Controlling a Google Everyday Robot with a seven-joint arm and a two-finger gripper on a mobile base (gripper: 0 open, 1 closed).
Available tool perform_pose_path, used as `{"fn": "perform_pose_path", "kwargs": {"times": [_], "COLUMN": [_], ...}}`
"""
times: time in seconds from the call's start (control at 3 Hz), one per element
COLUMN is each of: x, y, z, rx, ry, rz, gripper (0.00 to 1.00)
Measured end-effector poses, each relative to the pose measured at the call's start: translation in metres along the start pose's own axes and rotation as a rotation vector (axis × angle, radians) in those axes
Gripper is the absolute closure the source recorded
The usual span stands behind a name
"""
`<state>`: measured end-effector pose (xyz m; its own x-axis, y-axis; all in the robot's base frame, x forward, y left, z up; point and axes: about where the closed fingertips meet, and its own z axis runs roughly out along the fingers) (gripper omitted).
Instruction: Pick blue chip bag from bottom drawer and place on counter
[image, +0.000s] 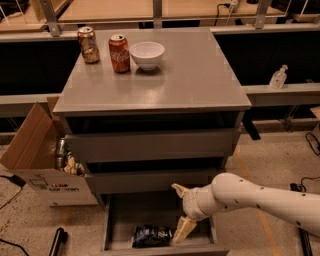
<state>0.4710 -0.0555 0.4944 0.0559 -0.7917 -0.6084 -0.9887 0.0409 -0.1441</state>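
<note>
While blue chip bag (151, 235) lies in bottom drawer (126, 214), pincer (181, 210) hovers beside, spread.

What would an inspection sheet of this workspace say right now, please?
Surface: grey counter, holding a gold can, a red can and a white bowl at its back left.
Job's things: blue chip bag lying at the front of the open bottom drawer.
Clutter: open cardboard box on the floor, left.
Grippers: tool open, over the drawer, beside the bag's right end.
Cables: left floor cable; right floor cable.
Surroundings: small bottle on the right ledge; wooden tabletop behind.
</note>
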Motion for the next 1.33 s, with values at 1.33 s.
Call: {"fn": "perform_pose_path", "kwargs": {"times": [1.33], "x": [0.037], "y": [-0.002], "z": [0.157], "rx": [-0.111], "ry": [-0.029], "rz": [-0.023], "gripper": [0.24]}}
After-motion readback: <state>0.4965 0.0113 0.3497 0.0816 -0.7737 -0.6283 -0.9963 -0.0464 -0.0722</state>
